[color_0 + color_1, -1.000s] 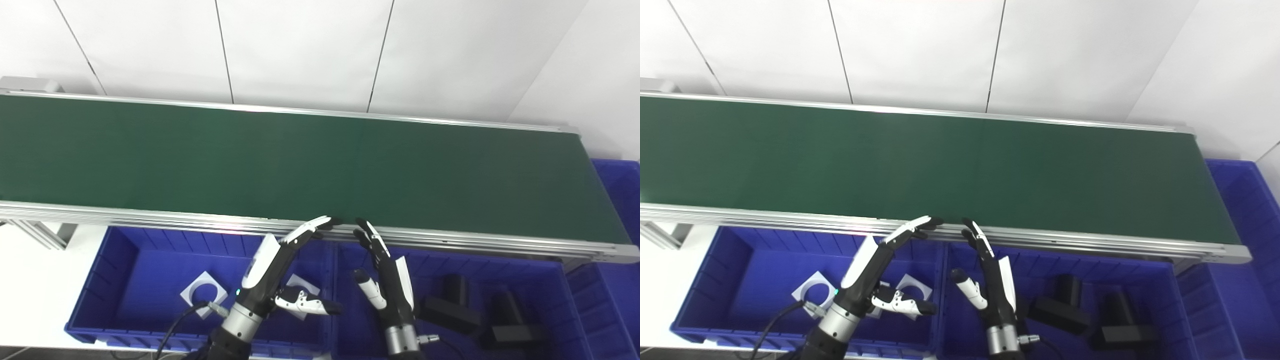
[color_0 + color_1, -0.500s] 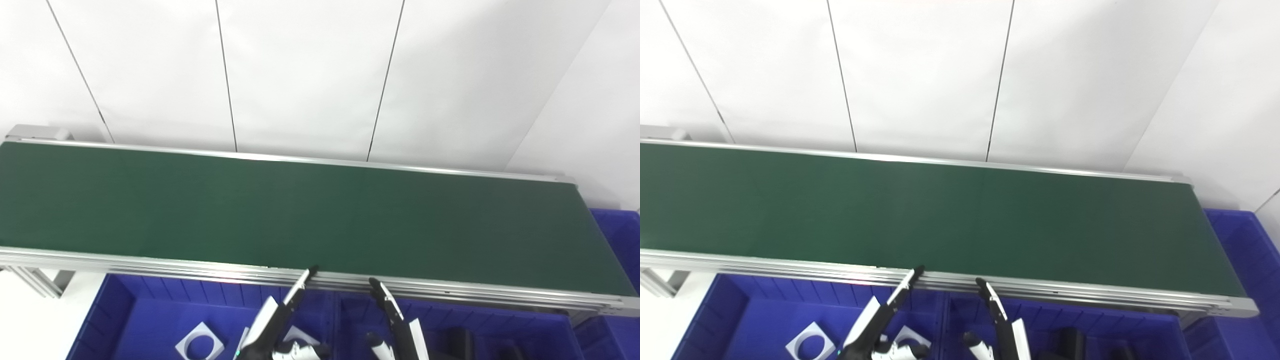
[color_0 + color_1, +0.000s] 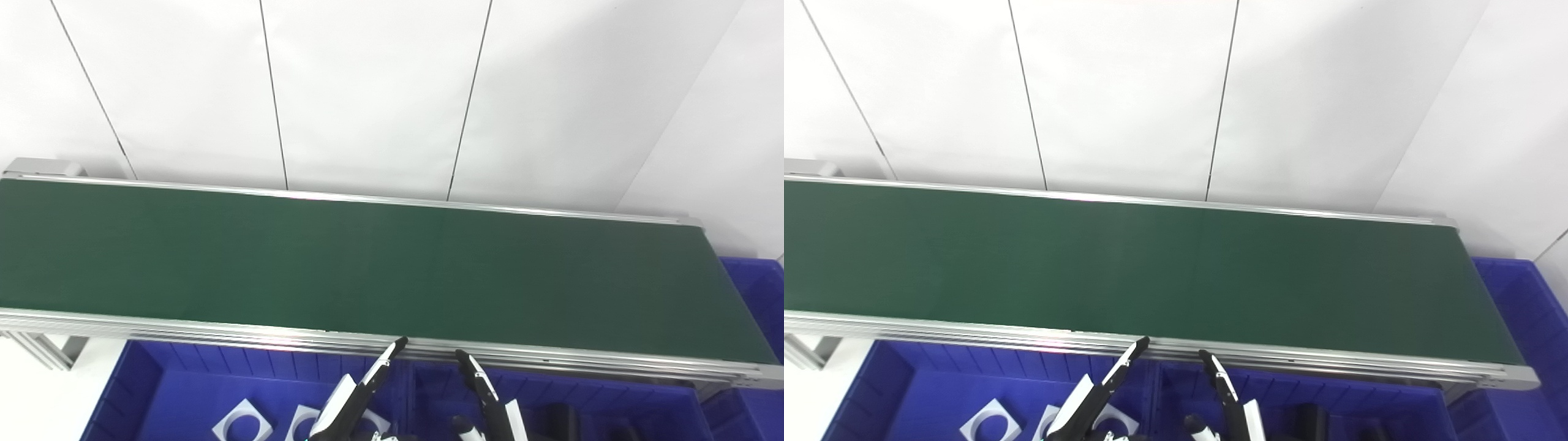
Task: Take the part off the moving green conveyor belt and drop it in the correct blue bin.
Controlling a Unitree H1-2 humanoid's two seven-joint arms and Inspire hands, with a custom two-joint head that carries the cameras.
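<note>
The green conveyor belt runs across the whole picture and no part lies on it. Both hands reach up from the bottom edge, just in front of the belt's near rail and above the blue bins. My left hand has straight fingers held together and holds nothing. My right hand is also open and empty, with its thumb apart; its lower part is cut off. The left blue bin holds white square plates with round holes. In the right blue bin black parts barely show.
The belt's aluminium near rail runs just above the fingertips. Another blue bin stands past the belt's right end. A white panelled wall rises behind the belt. The conveyor's leg frame shows at lower left.
The camera has tilted up, so the belt sits lower in the picture and the hands and bins are mostly cut off. The left hand has shifted slightly right. Both hands stay open.
</note>
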